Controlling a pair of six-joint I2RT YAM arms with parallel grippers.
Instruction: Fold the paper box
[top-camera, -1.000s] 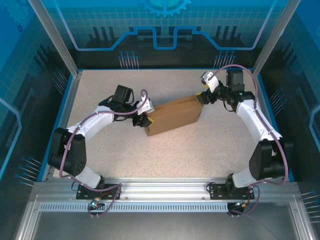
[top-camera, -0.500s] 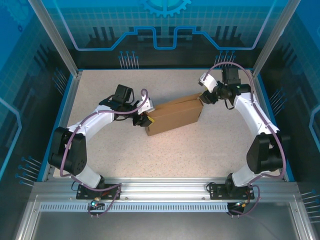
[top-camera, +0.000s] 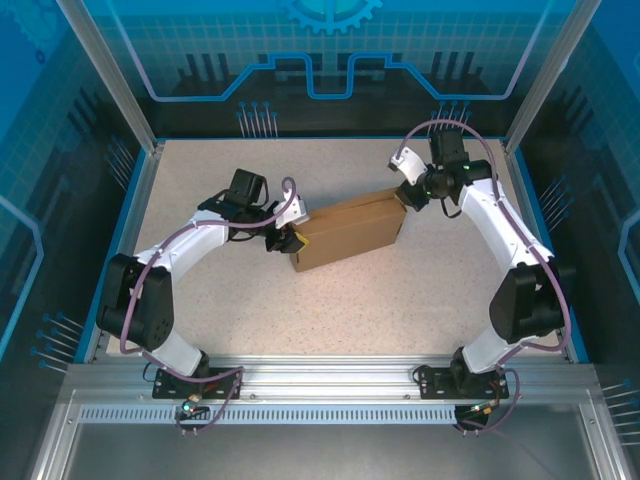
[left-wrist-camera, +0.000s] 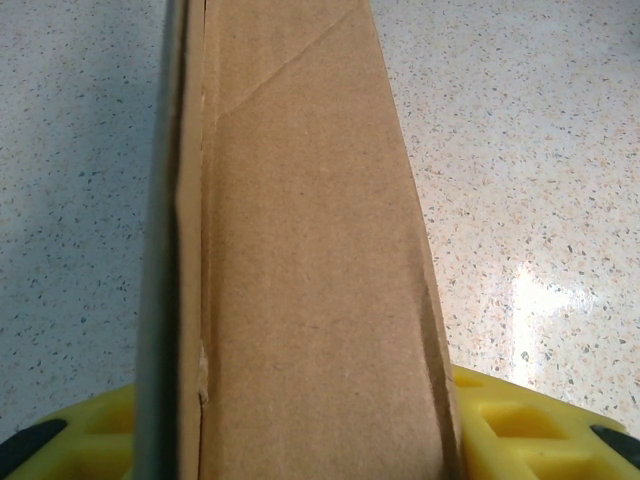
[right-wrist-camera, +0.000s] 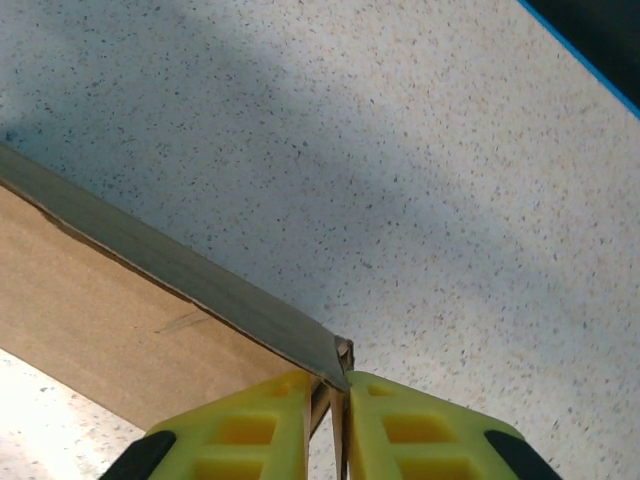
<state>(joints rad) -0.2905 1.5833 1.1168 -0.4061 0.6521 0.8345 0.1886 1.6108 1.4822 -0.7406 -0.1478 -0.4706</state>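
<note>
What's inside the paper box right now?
Nothing visible: the paper box looks folded shut, only plain brown outer panels show. Interior is covered by cardboard. The left hand and right hand clamp opposite ends.

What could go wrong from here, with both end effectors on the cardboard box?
1. The right end effector pinches just the corner tip of the brown corrugated cardboard box, so it may slip off or tear that edge.
2. The left end effector clamps the opposite end. Uneven pulling could twist the box and reopen the flap seam, which looks slightly gapped in the left wrist view.
</note>
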